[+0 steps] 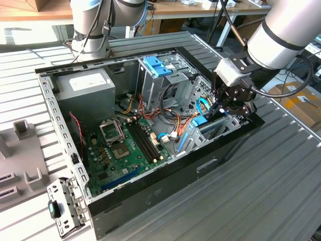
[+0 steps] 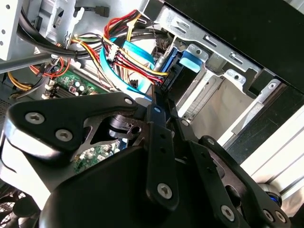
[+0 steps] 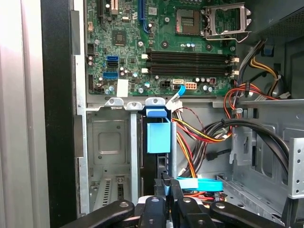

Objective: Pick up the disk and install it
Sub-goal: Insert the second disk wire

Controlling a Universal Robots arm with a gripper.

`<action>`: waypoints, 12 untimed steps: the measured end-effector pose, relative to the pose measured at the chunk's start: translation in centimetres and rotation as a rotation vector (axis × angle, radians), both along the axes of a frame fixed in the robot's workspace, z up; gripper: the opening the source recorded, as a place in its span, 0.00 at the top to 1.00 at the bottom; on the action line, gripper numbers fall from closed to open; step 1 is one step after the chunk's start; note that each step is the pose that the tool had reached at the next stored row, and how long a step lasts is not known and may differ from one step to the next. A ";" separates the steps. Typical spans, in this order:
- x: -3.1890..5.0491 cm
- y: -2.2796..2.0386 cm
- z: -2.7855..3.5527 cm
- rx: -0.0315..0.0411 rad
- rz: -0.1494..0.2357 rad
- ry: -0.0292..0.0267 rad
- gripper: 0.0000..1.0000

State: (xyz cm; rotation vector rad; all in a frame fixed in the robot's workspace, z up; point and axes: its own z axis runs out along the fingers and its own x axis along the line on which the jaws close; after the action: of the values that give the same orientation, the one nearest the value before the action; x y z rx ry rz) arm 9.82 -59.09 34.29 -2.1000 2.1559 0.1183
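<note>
One open computer case [image 1: 150,201] holds one motherboard [image 1: 125,150], one grey power supply [image 1: 85,93] and one disk [image 3: 158,135] just ahead of the one gripper [image 3: 167,183]. Four memory slots [image 3: 190,64] lie beyond.

cables [image 3: 199,133] crowd the drive bay [image 3: 109,156].

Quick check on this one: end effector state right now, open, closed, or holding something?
End effector: closed on the blue cable at the disk, which stands on edge in the case's drive bay, seen in the first wrist view.
</note>
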 end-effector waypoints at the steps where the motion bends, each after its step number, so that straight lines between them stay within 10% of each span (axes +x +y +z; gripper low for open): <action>1: 0.00 -0.01 -0.01 0.0000 0.000 0.0000 0.84; 12: 0.00 -0.03 0.19 0.0041 0.000 0.0000 0.76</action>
State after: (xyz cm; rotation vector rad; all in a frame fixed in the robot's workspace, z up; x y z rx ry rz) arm 9.82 -59.12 34.48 -2.0978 2.1538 0.1226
